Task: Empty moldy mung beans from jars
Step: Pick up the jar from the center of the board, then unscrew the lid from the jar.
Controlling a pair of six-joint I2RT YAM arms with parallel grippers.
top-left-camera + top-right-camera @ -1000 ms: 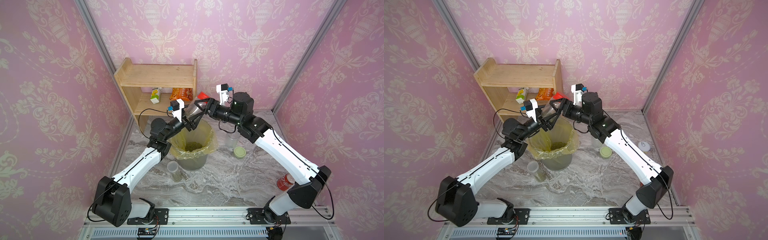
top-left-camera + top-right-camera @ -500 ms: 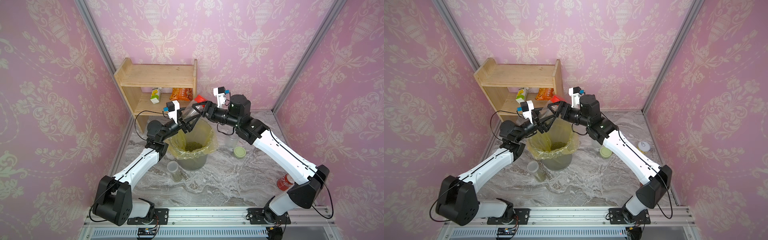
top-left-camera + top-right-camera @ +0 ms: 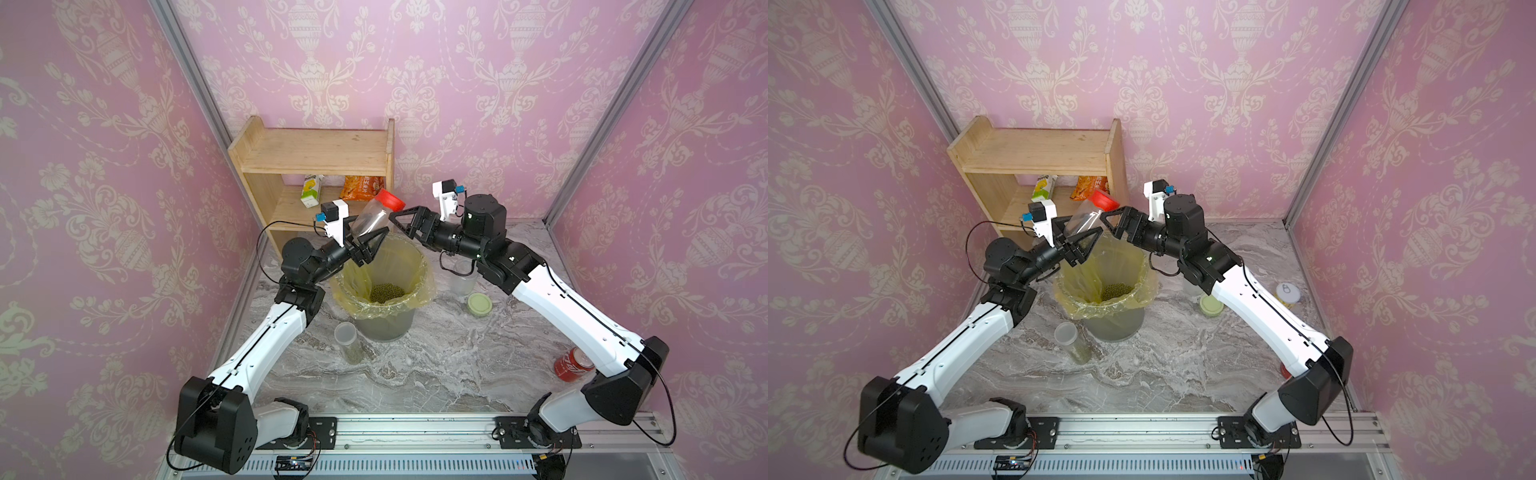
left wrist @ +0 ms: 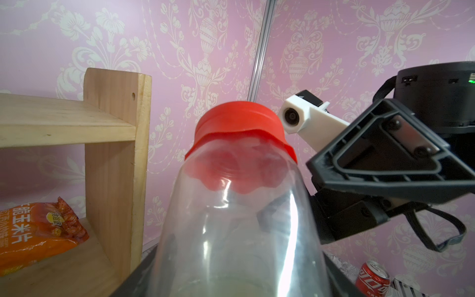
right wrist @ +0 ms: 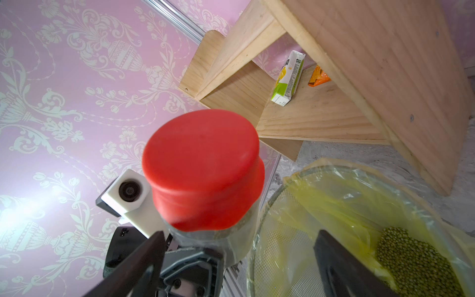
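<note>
Left fingers (image 3: pixel 362 252) clamp the tilted jar (image 3: pixel 371 221); right fingers (image 5: pixel 341 270) stand apart near its red lid (image 3: pixel 390 199).

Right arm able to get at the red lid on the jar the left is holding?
Probably yes. The right gripper has its jaws open just short of the red lid, nothing between; the left gripper grips the jar by its body, leaving the lid free.

You've got a marble table (image 3: pixel 436 374) carrying a lined bin (image 3: pixel 384 328), a slim jar (image 3: pixel 349 345) just beside it, an open jar (image 3: pixel 461 282), a pale green lid (image 3: pixel 479 304), a soda can (image 3: pixel 571 365) and a wooden shelf (image 3: pixel 316 156). The shelf holds a carton (image 3: pixel 311 191) and a snack bag (image 3: pixel 361 188)
</note>
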